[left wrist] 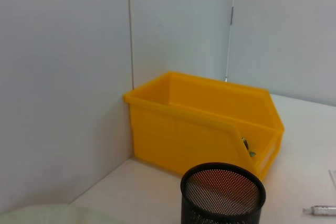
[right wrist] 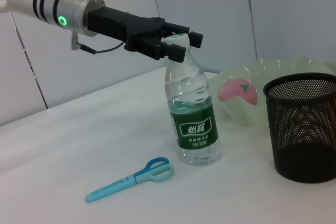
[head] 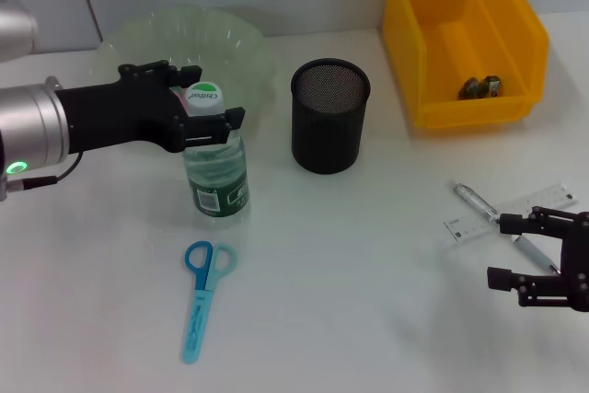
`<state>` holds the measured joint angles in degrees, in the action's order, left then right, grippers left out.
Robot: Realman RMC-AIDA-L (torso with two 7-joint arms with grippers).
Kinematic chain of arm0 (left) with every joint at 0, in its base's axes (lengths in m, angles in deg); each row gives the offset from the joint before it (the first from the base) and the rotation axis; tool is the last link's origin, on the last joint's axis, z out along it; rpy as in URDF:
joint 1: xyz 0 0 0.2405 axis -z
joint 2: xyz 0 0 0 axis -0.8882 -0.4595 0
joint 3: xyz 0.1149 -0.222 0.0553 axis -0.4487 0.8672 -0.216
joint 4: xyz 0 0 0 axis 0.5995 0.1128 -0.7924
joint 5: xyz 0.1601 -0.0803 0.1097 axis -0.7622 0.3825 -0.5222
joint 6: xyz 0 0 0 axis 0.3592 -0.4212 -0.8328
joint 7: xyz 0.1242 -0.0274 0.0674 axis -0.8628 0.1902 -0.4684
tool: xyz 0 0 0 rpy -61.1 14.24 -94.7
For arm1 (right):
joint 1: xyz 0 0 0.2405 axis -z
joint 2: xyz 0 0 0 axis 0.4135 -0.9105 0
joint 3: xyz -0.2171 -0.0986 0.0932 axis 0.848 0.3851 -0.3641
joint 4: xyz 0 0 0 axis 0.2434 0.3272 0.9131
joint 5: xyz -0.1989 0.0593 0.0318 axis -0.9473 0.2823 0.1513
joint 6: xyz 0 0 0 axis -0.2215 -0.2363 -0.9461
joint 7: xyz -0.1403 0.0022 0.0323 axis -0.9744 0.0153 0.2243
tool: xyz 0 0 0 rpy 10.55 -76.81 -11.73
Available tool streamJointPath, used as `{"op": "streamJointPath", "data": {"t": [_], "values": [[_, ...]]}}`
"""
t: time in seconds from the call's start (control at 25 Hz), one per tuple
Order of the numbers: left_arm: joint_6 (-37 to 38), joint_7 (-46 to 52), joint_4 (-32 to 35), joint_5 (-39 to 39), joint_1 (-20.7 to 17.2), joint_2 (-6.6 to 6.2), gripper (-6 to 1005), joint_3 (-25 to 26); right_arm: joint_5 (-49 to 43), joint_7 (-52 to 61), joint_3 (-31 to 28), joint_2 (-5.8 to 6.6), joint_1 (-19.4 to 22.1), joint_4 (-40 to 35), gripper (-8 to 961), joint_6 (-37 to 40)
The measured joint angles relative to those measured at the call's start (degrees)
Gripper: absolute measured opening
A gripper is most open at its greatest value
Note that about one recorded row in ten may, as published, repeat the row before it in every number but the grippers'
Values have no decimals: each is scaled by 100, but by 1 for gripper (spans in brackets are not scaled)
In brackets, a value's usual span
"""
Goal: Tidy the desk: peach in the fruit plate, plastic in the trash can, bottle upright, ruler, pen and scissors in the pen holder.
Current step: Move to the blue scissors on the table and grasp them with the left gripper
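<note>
One bottle: bottle [head: 215,177] upright on the white desk [head: 368,283], green label, white cap; stands just in front of the fruit plate, left of the pen holder.
Left gripper: left gripper [head: 210,117] at the bottle's neck, just under the cap, jaws wide and opening around the neck; the right wrist view shows fingers on both sides of the neck.
Scissors: scissors [head: 202,296] flat on the desk, near the bottle on its front side, blue handles pointing toward it, not touching.
Fruit plate: fruit plate [head: 147,39] pale green, wavy rim, behind the bottle; peach [right wrist: 237,91] lies inside it, seen in the right wrist view.
Pen holder: pen holder [head: 329,117] black mesh, upright, between bottle and trash can.
Trash can: trash can [head: 460,34] yellow bin at back right, crumpled plastic [head: 480,87] lying inside.
Ruler: ruler [head: 511,212] clear, flat at the right; pen [head: 502,223] lies across it.
Right gripper: right gripper [head: 538,260] low over the desk just in front of ruler and pen, jaws apart, holding nothing.
</note>
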<state>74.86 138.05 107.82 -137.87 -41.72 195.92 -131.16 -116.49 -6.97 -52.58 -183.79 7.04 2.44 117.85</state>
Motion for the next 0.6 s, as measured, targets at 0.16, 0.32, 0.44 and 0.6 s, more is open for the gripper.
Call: {"op": "streamJointPath", "data": {"t": [0.16,0.32,0.44,0.6], "values": [[100,61,176,7,-226,1,803,24,7,0,-33,-13,7,-7,827,0],[106,178,533,9,-653,4,824,1,47,-2,-51,-16,1,-11,827,-18],[112,386,934,12,-1051,6,824,-29,118,-4,-102,-21,-33,-10,827,-55],[120,1019,1519,-44,-1648,13,824,-128,465,-165,-261,-91,-53,-53,827,-37]]}}
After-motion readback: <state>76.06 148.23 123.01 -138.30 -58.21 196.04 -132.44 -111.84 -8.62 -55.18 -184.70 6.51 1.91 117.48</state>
